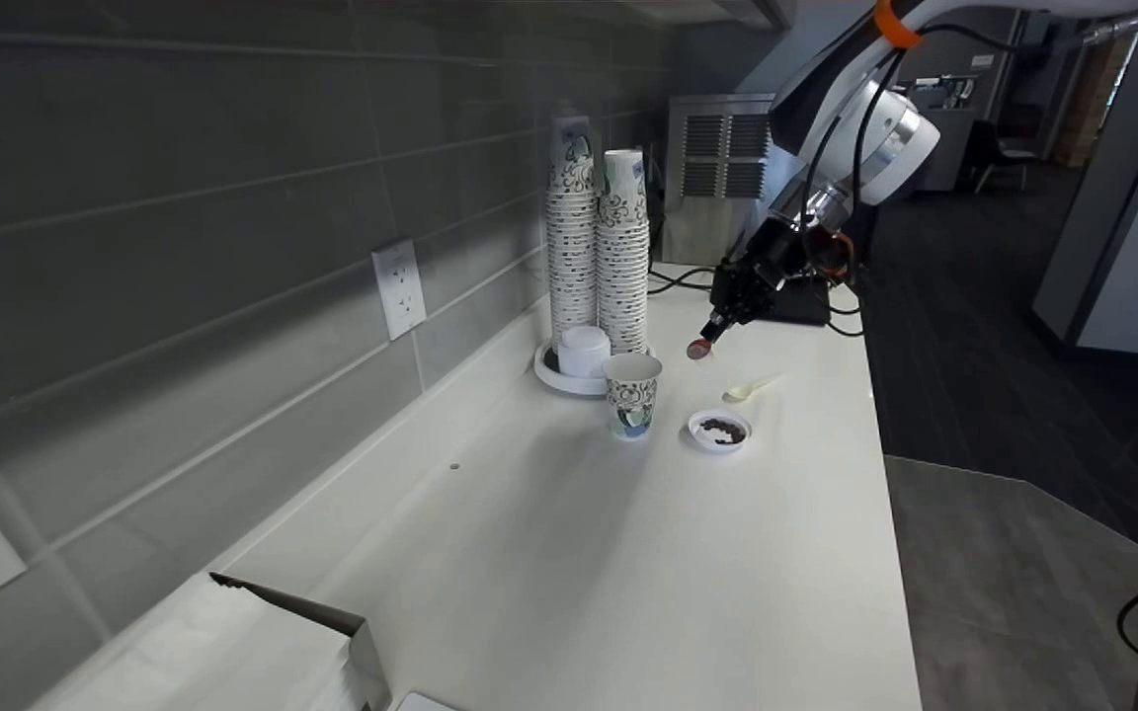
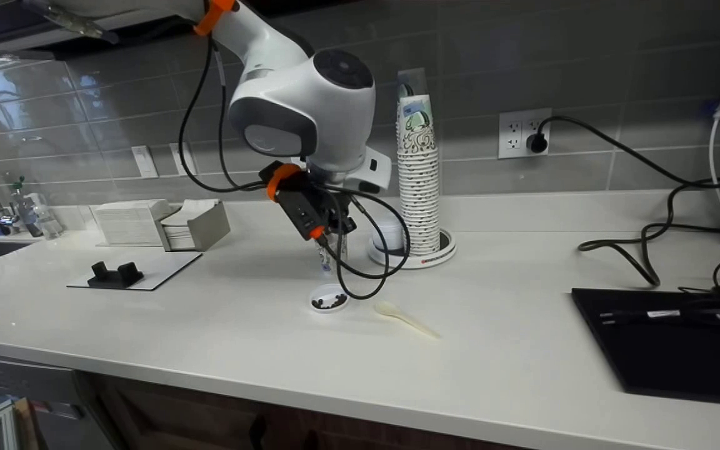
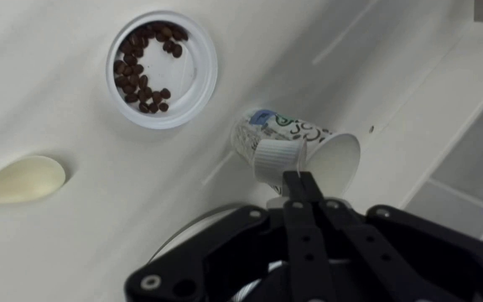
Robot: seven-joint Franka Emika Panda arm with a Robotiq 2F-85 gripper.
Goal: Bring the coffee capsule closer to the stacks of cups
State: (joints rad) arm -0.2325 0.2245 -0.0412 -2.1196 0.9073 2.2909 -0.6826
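Observation:
The coffee capsule (image 3: 276, 158) is small, white and ribbed in the wrist view, with a thin rim pinched between my fingertips. Its reddish face (image 1: 698, 349) shows in an exterior view. My gripper (image 3: 302, 182) is shut on that rim and holds the capsule in the air above the counter; it also shows in an exterior view (image 1: 714, 328). The stacks of cups are two tall white patterned columns, one nearer the wall (image 1: 572, 237) and one beside it (image 1: 622, 267), left of my gripper there. A stack (image 2: 419, 181) also shows in an exterior view, where the arm hides the capsule.
The stacks stand on a round white tray (image 1: 569, 383) with a white tub (image 1: 584, 353). A single patterned cup (image 1: 632, 395) stands in front. A white dish of coffee beans (image 1: 719, 432) and a pale spoon (image 1: 749, 388) lie nearby. Cables (image 2: 372, 275) hang from the arm.

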